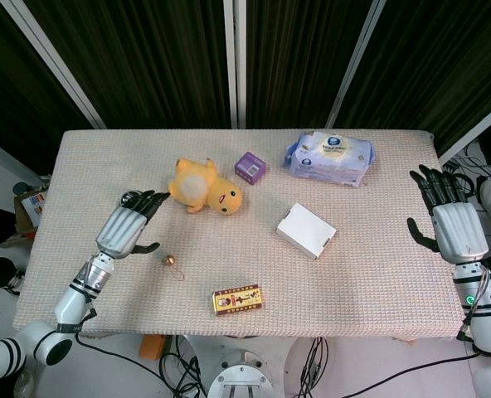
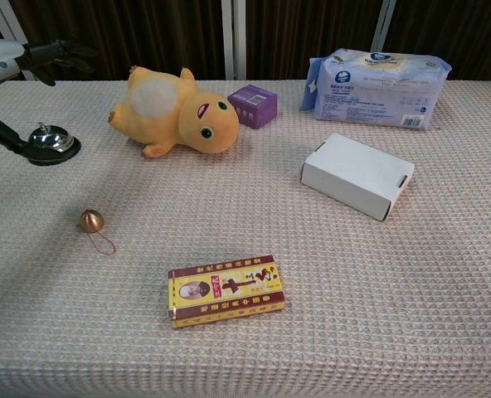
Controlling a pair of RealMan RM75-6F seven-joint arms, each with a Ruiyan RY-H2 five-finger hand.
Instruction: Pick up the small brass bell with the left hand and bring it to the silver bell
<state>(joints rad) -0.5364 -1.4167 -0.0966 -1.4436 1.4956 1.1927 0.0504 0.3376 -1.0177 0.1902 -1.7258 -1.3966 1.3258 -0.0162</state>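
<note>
small brass bell (image 2: 91,220) with thin red cord, lying on woven beige table cover (image 1: 378,274) near front left, untouched. left hand (image 1: 128,225) hovering just beside and behind it in head view, fingers spread and slightly curled, holding nothing. silver bell (image 2: 49,138) on dark base farther back at left edge in chest view, hidden beneath left hand in head view. right hand (image 1: 451,217) raised at far right table edge, fingers spread apart, holding nothing, well apart from everything. yellow plush chick (image 1: 202,186) lying on its side behind brass bell, close to left fingertips. small purple box (image 1: 250,167) just right of plush. blue pack of wipes (image 1: 329,157) at back right. white box (image 1: 306,230) near centre right. red-and-gold flat box (image 1: 237,299) near front edge, right of brass bell.
</note>
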